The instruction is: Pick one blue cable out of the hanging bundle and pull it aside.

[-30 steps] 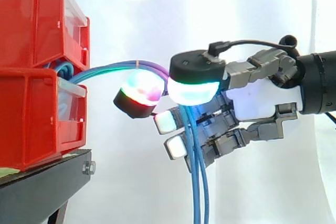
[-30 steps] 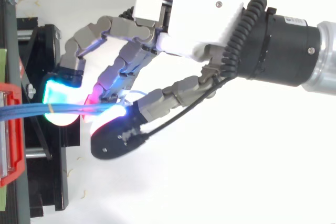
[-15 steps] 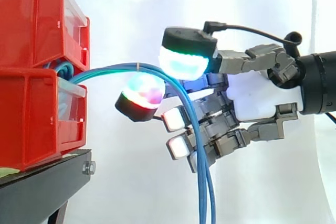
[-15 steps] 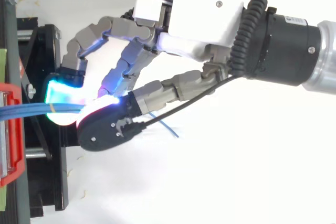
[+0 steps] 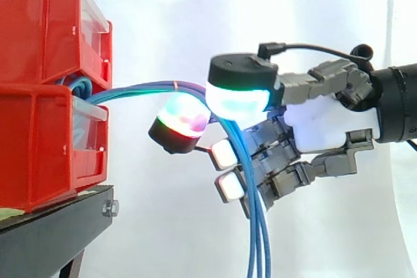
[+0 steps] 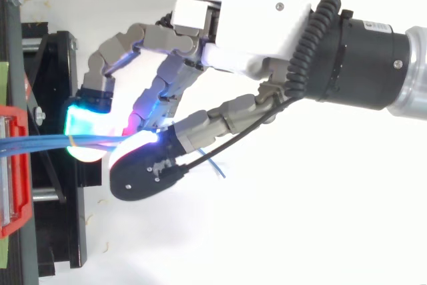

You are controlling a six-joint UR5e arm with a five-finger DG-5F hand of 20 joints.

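A white curtain [image 5: 195, 4] is hanging behind everything. Beyond the fingertips, 2 red bins [image 5: 45, 83] are sitting stacked on a black stand [image 5: 52, 226]. The hand [image 5: 326, 125] is reaching in level from the opposite side, its fingers curled narrow around the blue cable bundle [image 5: 140, 88]. The bundle is coming out from between the bins, arching over a fingertip [image 5: 182, 118] glowing red and cyan, passing under the thumb pad [image 5: 238, 99] glowing cyan and green, then dropping straight down in front of the lower curled fingers. From above, the strands are running between the cyan fingertip and the thumb.
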